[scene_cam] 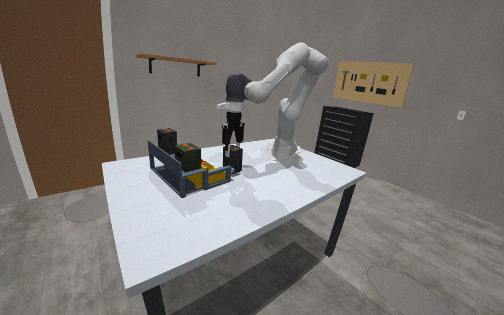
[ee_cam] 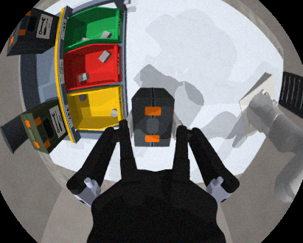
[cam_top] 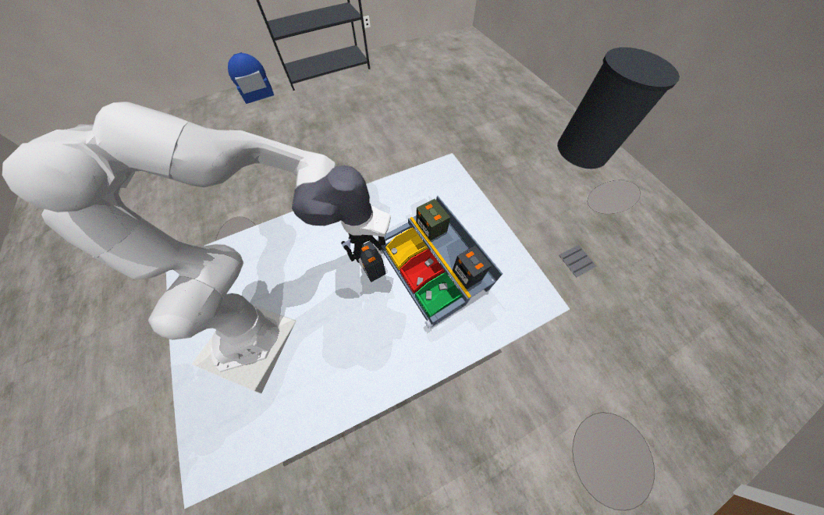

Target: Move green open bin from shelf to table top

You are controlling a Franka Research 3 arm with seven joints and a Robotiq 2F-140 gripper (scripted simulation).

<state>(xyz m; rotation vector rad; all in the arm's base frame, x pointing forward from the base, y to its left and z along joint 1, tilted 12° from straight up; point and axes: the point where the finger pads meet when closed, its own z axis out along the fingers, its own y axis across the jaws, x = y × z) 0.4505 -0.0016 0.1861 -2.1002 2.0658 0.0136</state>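
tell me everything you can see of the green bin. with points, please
The green bin [cam_top: 445, 298] [ee_cam: 96, 26] is an open-topped tub with shaped side walls, smooth and plastic-looking. Two small grey parts [cam_top: 428, 294] [ee_cam: 105, 34] lie loose inside. It sits upright, apparently level, at the end of the grey-blue shelf's [cam_top: 449, 311] [scene_cam: 183, 186] [ee_cam: 124, 62] bin row, next to the red bin [cam_top: 413, 269] [scene_cam: 203, 160] [ee_cam: 74, 64]; whether their walls touch is unclear. Its underside is hidden. The pincer [cam_top: 371, 252] [scene_cam: 233, 149] [ee_cam: 152, 115] is away from it.

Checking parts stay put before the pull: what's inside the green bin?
Two small grey parts show in the green bin. Its walls could hide more in the corners; I can't rule that out.
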